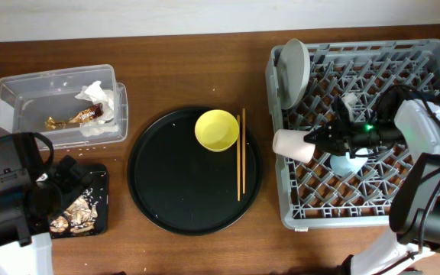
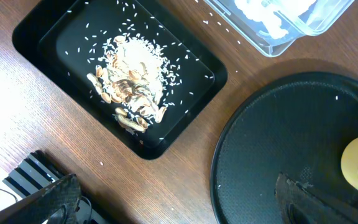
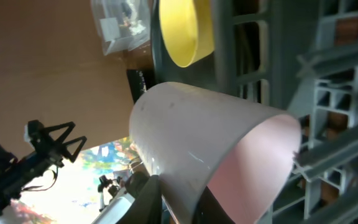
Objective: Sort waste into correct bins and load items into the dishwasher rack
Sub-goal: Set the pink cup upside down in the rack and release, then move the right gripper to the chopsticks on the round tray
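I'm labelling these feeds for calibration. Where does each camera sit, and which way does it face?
Overhead: fixed above the table, looking straight down; left arm and right arm show, right end effector holding the pink cup.
Left wrist: above the shallow black tray, looking down at its scraps; the open left end effector frames the bottom.
Right wrist: behind the pink cup, looking along it toward the yellow bowl; both fingers below.
Shared: every view shows the yellow bowl.
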You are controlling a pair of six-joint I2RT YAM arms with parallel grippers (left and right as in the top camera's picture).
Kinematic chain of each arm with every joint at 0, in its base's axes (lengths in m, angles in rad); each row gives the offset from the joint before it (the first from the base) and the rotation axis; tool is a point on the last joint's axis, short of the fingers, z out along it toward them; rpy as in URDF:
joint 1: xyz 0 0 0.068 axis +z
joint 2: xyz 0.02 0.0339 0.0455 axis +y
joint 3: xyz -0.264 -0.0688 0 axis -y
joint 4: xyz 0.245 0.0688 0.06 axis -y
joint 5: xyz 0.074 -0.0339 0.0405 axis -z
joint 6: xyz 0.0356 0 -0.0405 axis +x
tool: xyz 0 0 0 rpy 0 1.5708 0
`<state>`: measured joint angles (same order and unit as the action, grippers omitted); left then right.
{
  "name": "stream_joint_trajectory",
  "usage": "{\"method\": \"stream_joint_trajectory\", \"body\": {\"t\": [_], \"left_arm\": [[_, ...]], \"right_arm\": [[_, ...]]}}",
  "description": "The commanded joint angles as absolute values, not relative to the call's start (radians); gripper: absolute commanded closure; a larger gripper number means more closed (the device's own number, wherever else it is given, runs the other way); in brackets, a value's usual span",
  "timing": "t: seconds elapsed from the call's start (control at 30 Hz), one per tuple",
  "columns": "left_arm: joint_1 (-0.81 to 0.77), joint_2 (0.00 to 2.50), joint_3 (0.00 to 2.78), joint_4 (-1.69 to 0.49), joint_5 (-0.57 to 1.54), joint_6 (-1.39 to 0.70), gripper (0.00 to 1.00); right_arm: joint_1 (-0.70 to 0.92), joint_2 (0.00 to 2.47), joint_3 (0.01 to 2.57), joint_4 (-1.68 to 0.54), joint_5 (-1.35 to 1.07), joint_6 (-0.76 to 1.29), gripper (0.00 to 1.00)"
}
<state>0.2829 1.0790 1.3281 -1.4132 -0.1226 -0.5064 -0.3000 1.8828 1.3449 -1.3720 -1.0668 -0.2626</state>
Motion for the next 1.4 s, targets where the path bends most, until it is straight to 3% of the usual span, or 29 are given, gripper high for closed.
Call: {"method": "stream_joint_trajectory", "body": {"t": [0.0, 0.13, 0.2, 0.23, 0.47, 0.57, 0.63, 0.67, 0.73, 0.8, 0.87, 0.93, 1.17, 1.37], "left_arm": [[0.287, 1.074, 1.344, -1.412, -0.12, -0.511, 0.01], [0.287, 1.074, 1.344, -1.412, -0.121, -0.511, 0.01], [0.287, 1.074, 1.344, -1.412, -0.12, -0.511, 0.01], [0.287, 1.074, 1.344, -1.412, -0.12, -0.511, 0.01], [0.287, 1.074, 1.344, -1.412, -0.12, -0.511, 0.01], [0.287, 1.074, 1.344, -1.412, -0.12, -0.511, 0.01], [0.287, 1.074, 1.344, -1.412, -0.12, -0.511, 0.01], [0.287, 1.074, 1.344, -1.412, -0.12, -0.511, 0.01], [0.287, 1.074, 1.344, -1.412, -0.12, -0.511, 0.01], [0.287, 1.074, 1.344, -1.412, -0.12, -0.511, 0.01], [0.287, 1.074, 1.344, -1.412, -0.12, -0.511, 0.01], [0.287, 1.074, 1.344, -1.412, -0.12, -0.511, 0.01], [0.287, 1.074, 1.344, -1.412, -0.12, -0.511, 0.01], [0.287, 1.074, 1.344, -1.412, -0.12, -0.511, 0.01]], "right_arm": [[-0.295, 1.916, 1.32, -1.342, -0.566, -0.107, 0.85], [-0.295, 1.839, 1.359, -1.354, -0.317, 0.089, 0.83], [-0.295, 1.795, 1.364, -1.385, -0.294, 0.096, 0.58], [-0.295, 1.784, 1.364, -1.394, -0.293, 0.095, 0.57], [-0.294, 1.526, 1.364, -1.414, -0.353, 0.073, 0.57], [-0.292, 1.327, 1.364, -1.402, -0.641, -0.019, 0.54], [-0.237, 1.267, 1.364, -1.364, -0.707, -0.016, 0.73], [-0.19, 1.261, 1.364, -1.346, -0.705, -0.009, 0.75], [0.002, 1.283, 1.362, -1.274, -0.619, 0.094, 0.79], [0.194, 1.318, 1.362, -1.208, -0.368, 0.284, 0.78], [0.418, 1.396, 1.362, -1.133, -0.118, 0.467, 0.65], [0.533, 1.501, 1.362, -1.069, 0.005, 0.558, 0.59], [0.595, 1.901, 1.362, -0.918, 0.036, 0.612, 0.59], [0.595, 1.95, 1.362, -0.844, 0.039, 0.619, 0.59]]}}
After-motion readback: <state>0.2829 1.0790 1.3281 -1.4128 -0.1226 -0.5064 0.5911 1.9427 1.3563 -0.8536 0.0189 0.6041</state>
